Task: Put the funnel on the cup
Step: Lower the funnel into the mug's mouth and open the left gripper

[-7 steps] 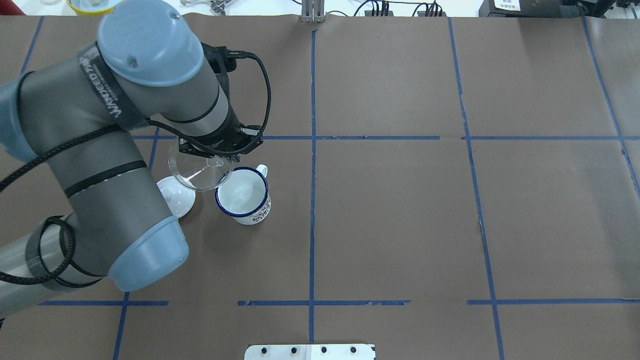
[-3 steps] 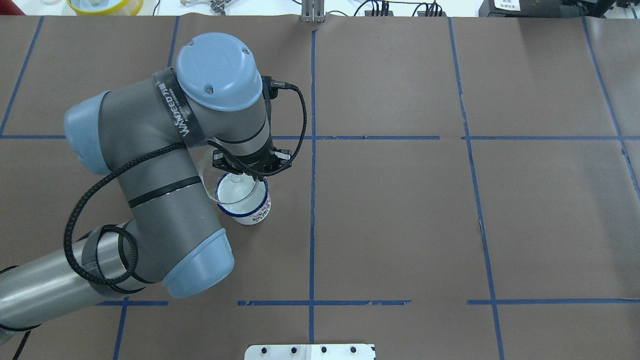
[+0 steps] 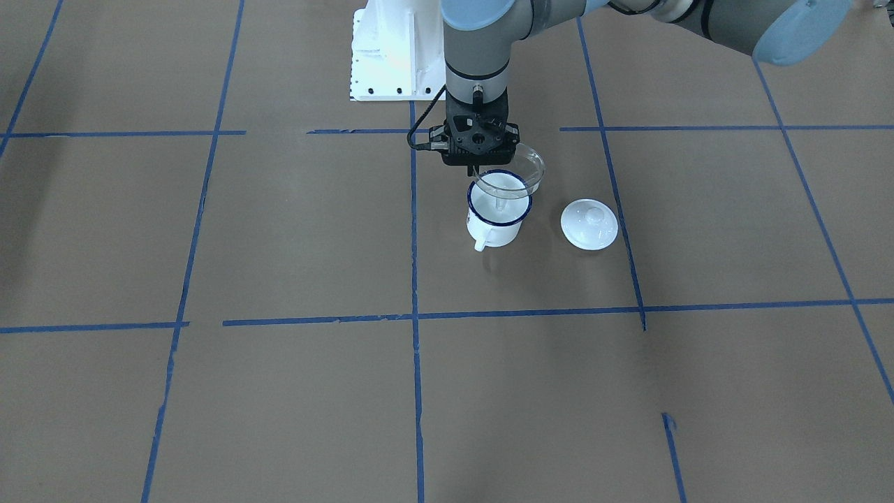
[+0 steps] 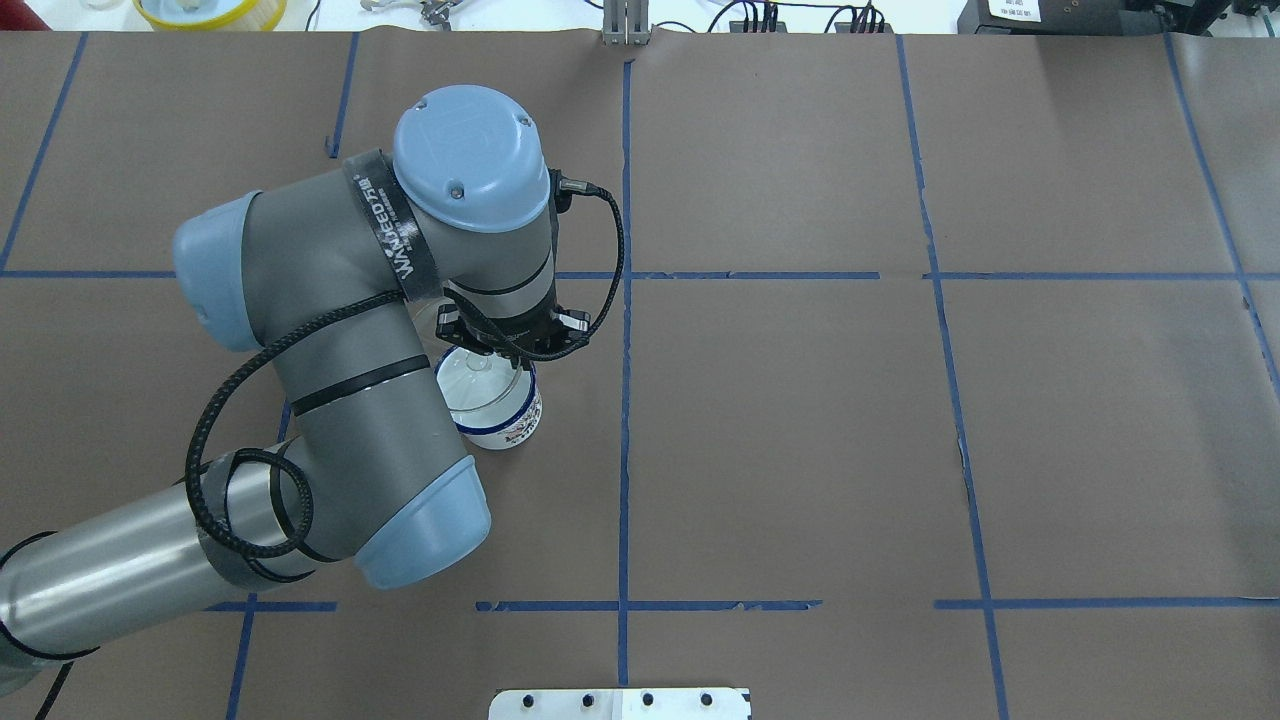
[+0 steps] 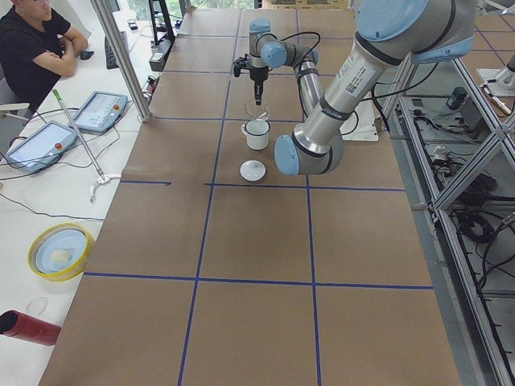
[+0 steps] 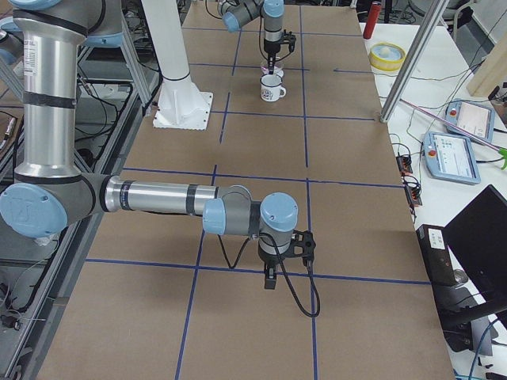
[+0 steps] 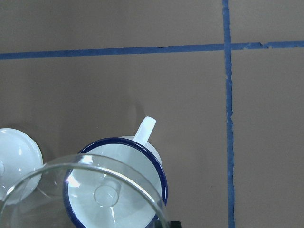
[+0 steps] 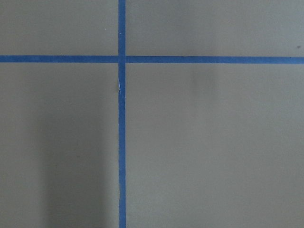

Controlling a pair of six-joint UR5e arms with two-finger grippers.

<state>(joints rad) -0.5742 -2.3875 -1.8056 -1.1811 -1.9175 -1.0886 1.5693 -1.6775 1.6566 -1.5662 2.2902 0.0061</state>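
My left gripper (image 3: 479, 170) is shut on the rim of the clear funnel (image 3: 520, 170) and holds it just above the cup (image 3: 496, 227). The cup is a white mug with a blue rim, and its handle points away from the robot. The funnel's spout hangs over the cup's mouth, while its cone sits off centre toward the lid side. In the left wrist view the funnel (image 7: 95, 190) overlaps the cup (image 7: 151, 156). From overhead, the funnel (image 4: 468, 378) and cup (image 4: 510, 420) peek out under the left gripper (image 4: 505, 362). My right gripper (image 6: 269, 283) shows only in the exterior right view, empty, and I cannot tell whether it is open or closed.
A round white knobbed lid (image 3: 589, 223) lies on the brown paper right beside the cup, on the robot's left of it. The white robot base plate (image 3: 391, 56) stands behind the cup. Blue tape lines cross the table.
My left arm has carried the funnel rightward, from over the lid to over the cup. The arm now hides the lid in the overhead view.
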